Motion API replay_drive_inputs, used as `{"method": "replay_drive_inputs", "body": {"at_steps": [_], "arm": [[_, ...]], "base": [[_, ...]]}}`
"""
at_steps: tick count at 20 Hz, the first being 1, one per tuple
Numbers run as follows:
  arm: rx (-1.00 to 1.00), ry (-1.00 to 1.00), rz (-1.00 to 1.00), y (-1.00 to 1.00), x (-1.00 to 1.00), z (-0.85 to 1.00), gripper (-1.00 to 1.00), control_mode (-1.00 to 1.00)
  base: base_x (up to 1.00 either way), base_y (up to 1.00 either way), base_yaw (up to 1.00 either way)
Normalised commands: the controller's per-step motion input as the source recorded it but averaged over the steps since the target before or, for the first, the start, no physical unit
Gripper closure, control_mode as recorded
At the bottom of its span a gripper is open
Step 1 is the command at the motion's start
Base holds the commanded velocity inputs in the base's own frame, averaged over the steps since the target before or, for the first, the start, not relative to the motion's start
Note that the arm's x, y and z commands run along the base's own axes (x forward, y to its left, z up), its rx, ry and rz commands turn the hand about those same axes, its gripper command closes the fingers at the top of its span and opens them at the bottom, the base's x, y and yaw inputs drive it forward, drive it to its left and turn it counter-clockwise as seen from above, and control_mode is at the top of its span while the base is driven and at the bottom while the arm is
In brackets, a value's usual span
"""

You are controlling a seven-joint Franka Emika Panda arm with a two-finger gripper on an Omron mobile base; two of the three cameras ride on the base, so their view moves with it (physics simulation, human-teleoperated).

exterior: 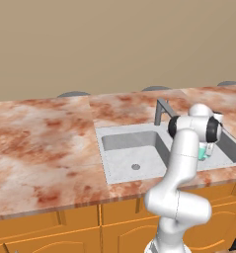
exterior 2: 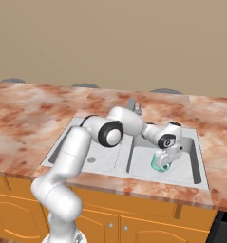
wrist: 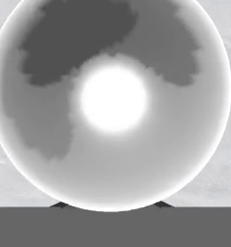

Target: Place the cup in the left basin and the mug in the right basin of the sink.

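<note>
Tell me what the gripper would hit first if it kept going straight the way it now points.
The gripper points down and is shut on the mug, whose white inside faces the hand camera. Straight on, the mug would likely meet the right basin floor first; the remaining gap is unclear.

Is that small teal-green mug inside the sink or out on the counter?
Inside: the small teal-green mug sits low within the grey right basin, under the hand.

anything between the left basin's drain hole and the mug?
Just the thin divider of the sink. Right base view shows it best: the drain hole is on one side, the teal mug under the hand over the right basin.
</note>
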Motion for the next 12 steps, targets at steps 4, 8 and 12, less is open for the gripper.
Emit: {"method": "replay_drive_inputs", "body": {"at_steps": [4, 8, 12], "arm": [[0.07, 0.0, 0.0, 0.0, 0.04, -0.27, 1.0, -1.0], [0.05, 0.0, 0.0, -0.01, 0.03, -0.2, 1.0, -1.0], [0.04, 0.0, 0.01, 0.0, 0.0, -0.04, 1.0, -1.0]], "base": [[0.0, 0.0, 0.0], [0.0, 0.0, 0.0], [0.0, 0.0, 0.0]]}}
